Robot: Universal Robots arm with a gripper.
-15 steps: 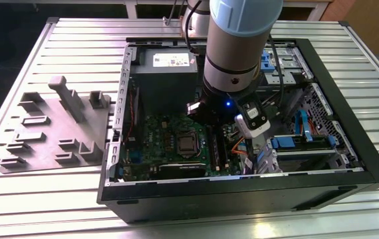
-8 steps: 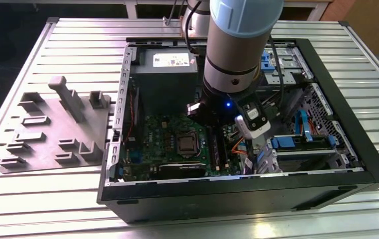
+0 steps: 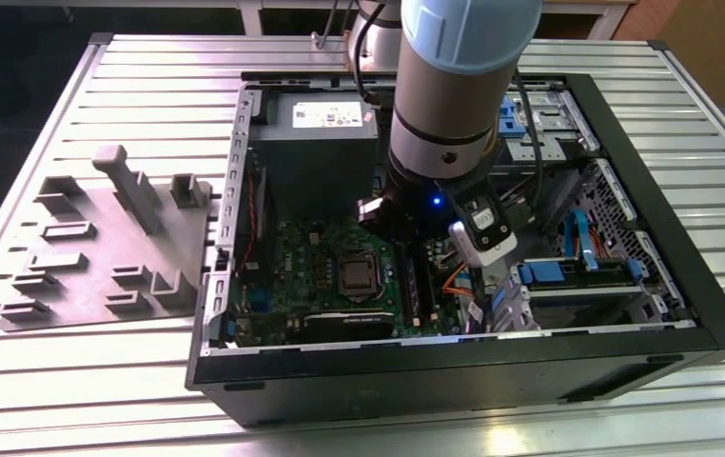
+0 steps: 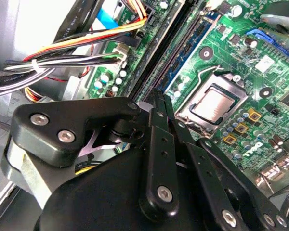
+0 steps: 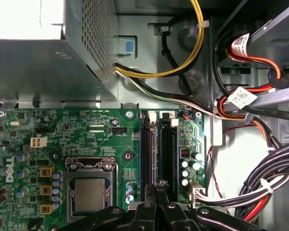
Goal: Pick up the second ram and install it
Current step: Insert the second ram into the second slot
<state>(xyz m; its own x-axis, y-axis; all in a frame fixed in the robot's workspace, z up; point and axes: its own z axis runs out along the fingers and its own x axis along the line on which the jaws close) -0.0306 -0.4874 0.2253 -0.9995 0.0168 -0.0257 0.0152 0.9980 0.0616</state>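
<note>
- Since the gripper point(image 5: 159, 186) is down inside the open computer case point(image 3: 667, 314), right over the memory slots point(image 5: 168, 154) beside the processor socket point(image 5: 90, 192), you are, as I judge it, in the install step rather than the pick-up
- Its fingers are drawn tight together with no gap between the tips in both wrist views, so treat the hand as clenched
- I cannot tell whether anything thin is pinched between the tips
- In the second wrist view a narrow blue-green strip runs along one slot, on the far side of that slot row from the processor socket's cable side, and ends at the gripper point(image 4: 159, 100)
- I take that strip to be the second ram point(image 4: 184, 61), standing in its slot with the tips touching its near end
- Whether it is fully seated is hidden by the fingers
- Finishing the seat would call for a straight, even push along the slot line, square to the motherboard point(image 3: 324, 252), with the tips kept on the stick's top edge and off the cables point(image 5: 274, 168) that lie beyond the slots from the processor socket
</note>
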